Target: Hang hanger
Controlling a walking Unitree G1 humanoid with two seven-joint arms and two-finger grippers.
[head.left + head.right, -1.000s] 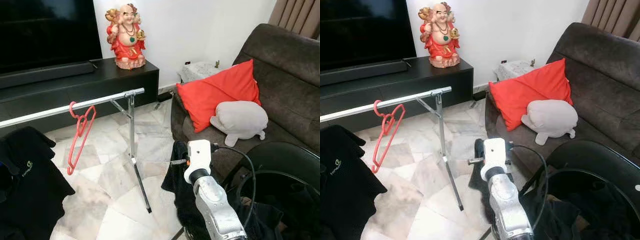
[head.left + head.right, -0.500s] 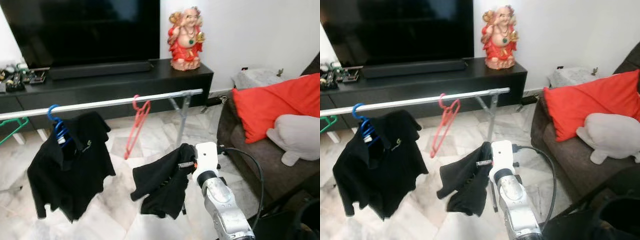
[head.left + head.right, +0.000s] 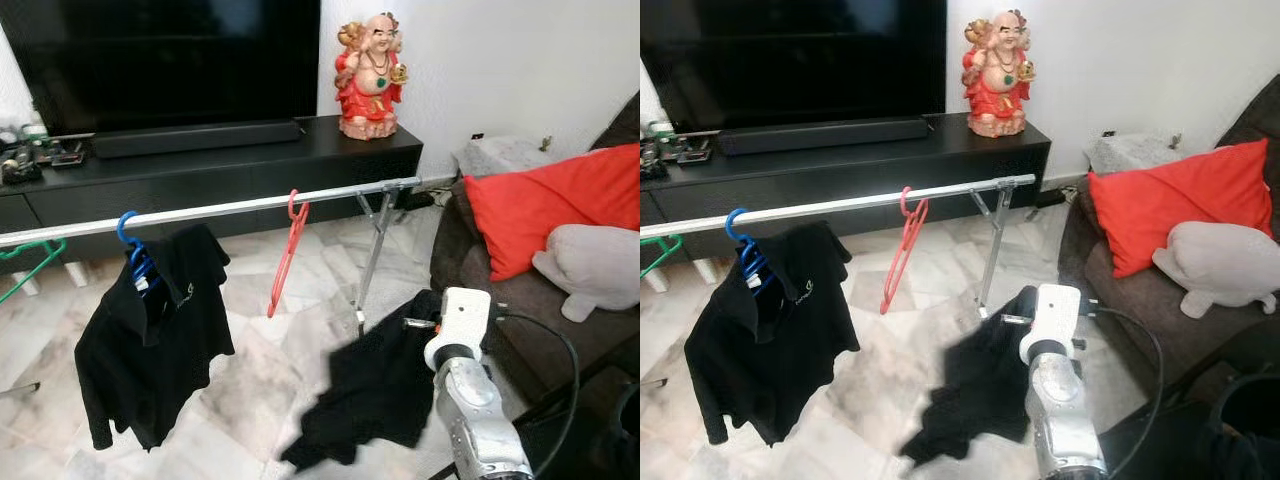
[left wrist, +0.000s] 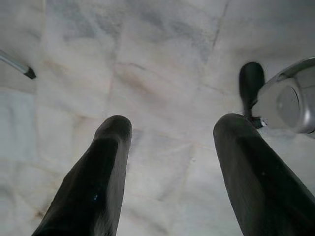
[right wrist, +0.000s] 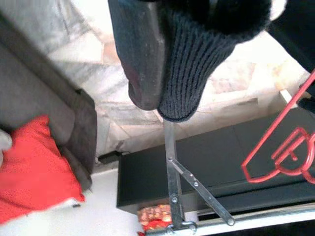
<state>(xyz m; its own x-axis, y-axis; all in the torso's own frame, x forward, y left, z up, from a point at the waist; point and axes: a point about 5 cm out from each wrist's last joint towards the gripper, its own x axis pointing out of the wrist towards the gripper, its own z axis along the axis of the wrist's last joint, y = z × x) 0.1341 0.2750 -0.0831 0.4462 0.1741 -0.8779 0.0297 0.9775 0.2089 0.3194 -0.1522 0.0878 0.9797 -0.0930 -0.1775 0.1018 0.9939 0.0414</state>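
Observation:
A red hanger (image 3: 287, 255) hangs bare on the silver rail (image 3: 230, 208) of a clothes rack. Further left on the rail, a black shirt (image 3: 150, 340) hangs from a blue hanger (image 3: 132, 255). My right gripper (image 5: 162, 93) is shut on a black garment (image 3: 375, 395), which droops toward the floor below and right of the red hanger. In the right wrist view a black finger (image 5: 140, 54) presses against the dark knit fabric (image 5: 197, 54). My left gripper (image 4: 170, 128) is open over bare marble floor, with nothing between its fingers.
The rack's folding leg (image 3: 372, 255) stands between the garment and the rail's end. A green hanger (image 3: 25, 265) shows at the far left. A dark sofa (image 3: 510, 310) with a red cushion (image 3: 545, 205) and a grey plush (image 3: 600, 265) lies to the right. A black TV cabinet (image 3: 200, 170) with a statue (image 3: 368, 75) stands behind.
The view swung left from the sofa toward the rack. In the last half second my right arm moved to the right and the black garment dropped lower.

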